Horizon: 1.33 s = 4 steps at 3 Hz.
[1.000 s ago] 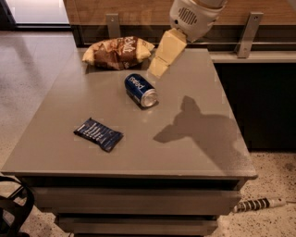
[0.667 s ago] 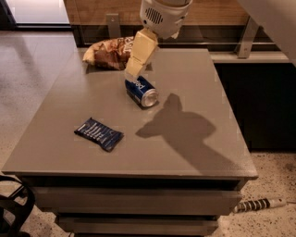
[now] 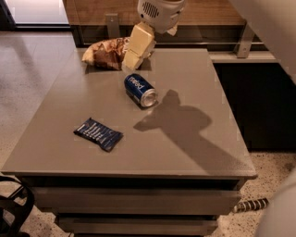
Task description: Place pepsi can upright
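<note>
Since a second ago the hand [image 3: 131, 60] has been carried leftward along the back of the counter [image 3: 199, 157], from right of the pepsi can [image 3: 140, 90] to a spot just behind it. The pepsi can itself has not been shifted.

Camera view: a grey counter is seen from above and in front. The pepsi can is lying on its side in the back half of the counter, with one silver end turned toward the front right and the white lettering facing up. The hand, cream-coloured and hung from a white wrist [image 3: 159, 11], is held in the air just behind the pepsi can, angled down and to the left. Nothing is gripped by it; it is spread fully open. A brown-and-yellow chip bag [image 3: 104, 53] is lying at the back left, partly hidden by the hand. A flat dark-blue wrapper [image 3: 98, 134] is lying toward the front left, well apart from the pepsi can. The arm's shadow [image 3: 180, 122] is cast to the right of the pepsi can.

Progress is judged to be early: the approach is under way, but the pepsi can has not yet been grasped or turned. Gripping it, standing it on one silver end and releasing it are left to be done.
</note>
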### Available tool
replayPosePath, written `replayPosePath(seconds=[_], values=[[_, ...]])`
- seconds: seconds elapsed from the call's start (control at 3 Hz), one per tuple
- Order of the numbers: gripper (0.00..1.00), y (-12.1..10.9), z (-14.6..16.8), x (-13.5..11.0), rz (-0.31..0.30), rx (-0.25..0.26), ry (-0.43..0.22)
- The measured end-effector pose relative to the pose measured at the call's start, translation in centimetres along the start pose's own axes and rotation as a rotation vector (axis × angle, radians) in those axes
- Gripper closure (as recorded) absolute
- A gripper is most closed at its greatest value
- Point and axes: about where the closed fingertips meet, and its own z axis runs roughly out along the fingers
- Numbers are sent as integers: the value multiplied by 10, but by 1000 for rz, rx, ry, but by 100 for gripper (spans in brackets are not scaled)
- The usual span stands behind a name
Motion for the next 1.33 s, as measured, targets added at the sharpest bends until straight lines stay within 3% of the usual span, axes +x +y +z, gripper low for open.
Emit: replayPosePath(seconds=[0.33,0.67,1.0,1.33], values=[[0,-11,36,-29,83,-25,64],[0,-12,59,-37,135,-26,110],[0,-8,71,-31,231,-1,178],[0,-3,78,-24,286,5,209]])
